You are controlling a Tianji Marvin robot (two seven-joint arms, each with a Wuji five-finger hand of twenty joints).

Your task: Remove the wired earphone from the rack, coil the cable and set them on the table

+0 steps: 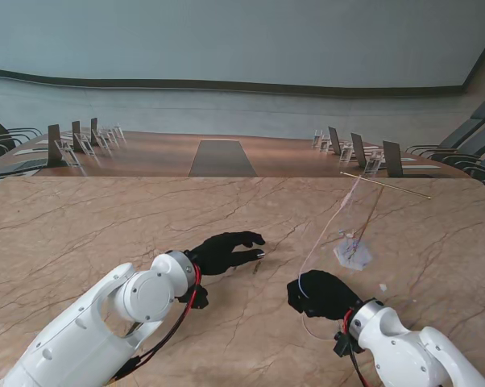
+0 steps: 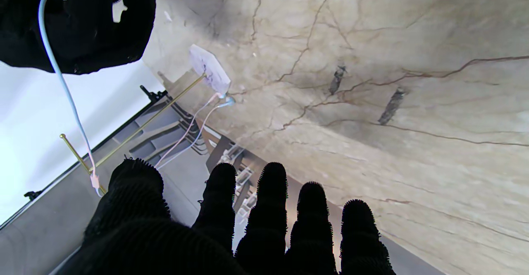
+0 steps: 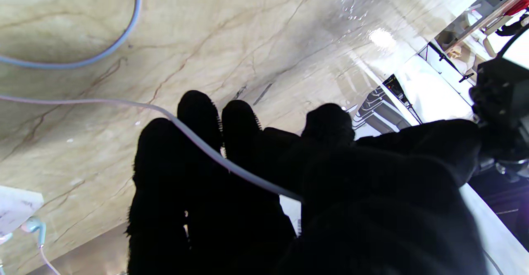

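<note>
While the earphone cable runs across the curled fingers of the right hand, clamped there, its pale length climbs from those fingers to the thin brass rack beyond them. The earbuds hang on their wires just past the fingertips, beside the rack's small white base. A loose loop of cable rests on the counter nearer to me. The left hand hovers open, fingers slightly apart, holding nothing.
</note>
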